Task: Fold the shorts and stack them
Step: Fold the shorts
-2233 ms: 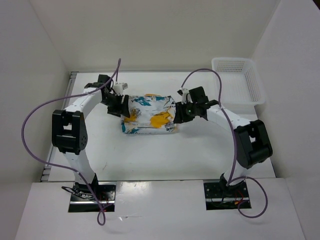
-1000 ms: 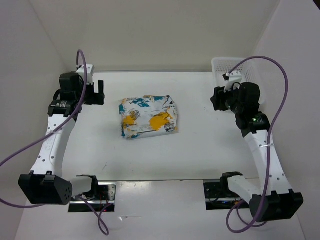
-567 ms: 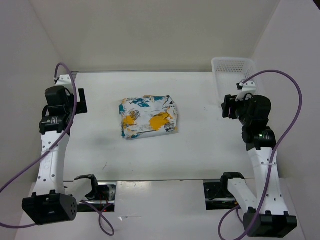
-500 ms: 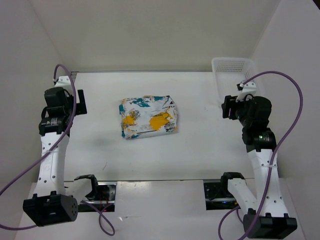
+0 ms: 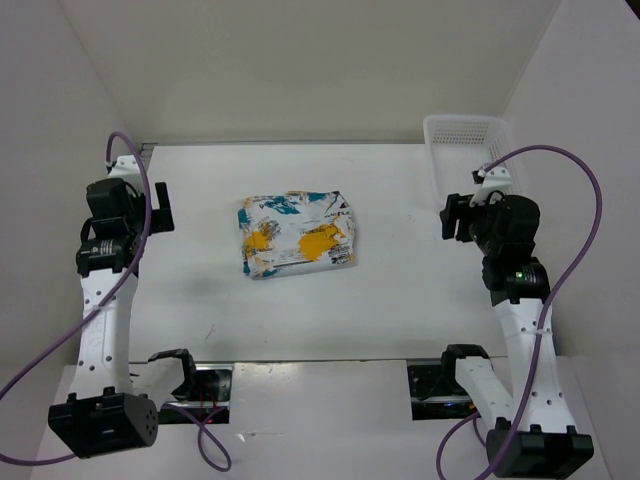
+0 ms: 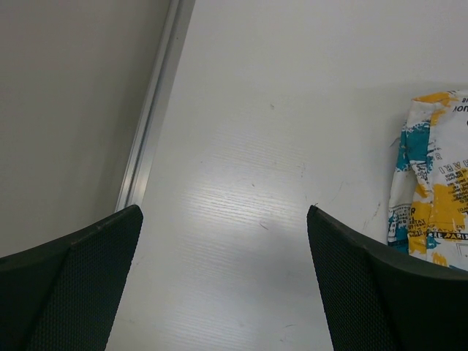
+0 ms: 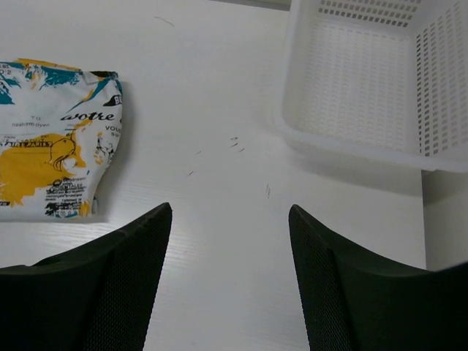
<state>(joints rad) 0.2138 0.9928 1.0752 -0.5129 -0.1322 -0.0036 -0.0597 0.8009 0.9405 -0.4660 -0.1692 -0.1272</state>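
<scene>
Your left gripper (image 6: 223, 219) is spread wide and holds nothing — bare table (image 6: 241, 146) shows through the gap. The shorts (image 5: 296, 233) lie folded in a flat packet well off to its right, with only one edge of them showing at the right side of the left wrist view. To its left a metal rail (image 6: 150, 124) runs along the table's edge, with the wall (image 6: 66, 95) just beyond. Your right gripper (image 7: 230, 212) is also spread and empty. The shorts sit ahead and well to its left, apart from it, and the basket (image 7: 351, 142) stands ahead and to its right, near rim facing it. Open tabletop lies between each gripper and the packet — nothing touches the shorts' edges.
</scene>
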